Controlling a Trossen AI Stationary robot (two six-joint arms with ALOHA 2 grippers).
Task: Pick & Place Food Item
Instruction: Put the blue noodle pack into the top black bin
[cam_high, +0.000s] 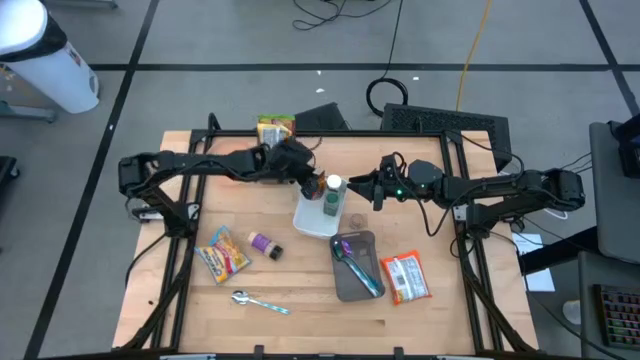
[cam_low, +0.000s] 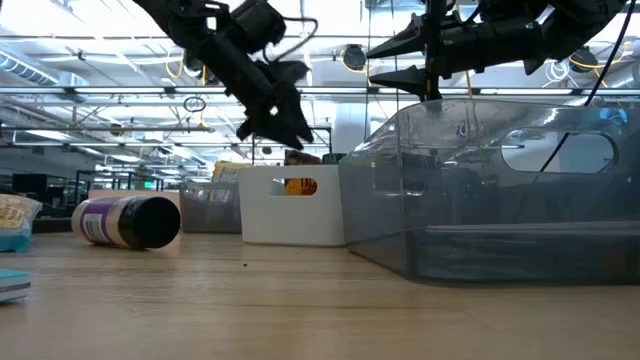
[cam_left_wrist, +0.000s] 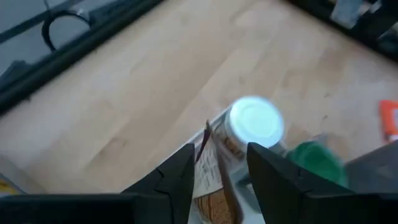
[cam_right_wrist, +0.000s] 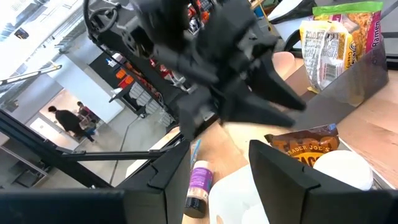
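**Left gripper parted over the white bin; food pouch sits inside**

High view: the left gripper (cam_high: 312, 182) hangs over the white bin (cam_high: 305, 221), which holds a white-capped bottle (cam_high: 334, 184). The right gripper (cam_high: 362, 184) waits just beside the bin; its fingers are hard to read here.

Low view: the bin's wall hides most of its contents.

Left wrist view: the fingers (cam_left_wrist: 180, 174) stand apart, holding nothing, above a brown snack pouch (cam_left_wrist: 214, 199) standing beside the bottle. The pouch is probably light, crinkly and crushable, best pinched at its top seam.

Right wrist view: the right fingers stand apart, empty. The pouch's printed face shows; its lower part is cut off.
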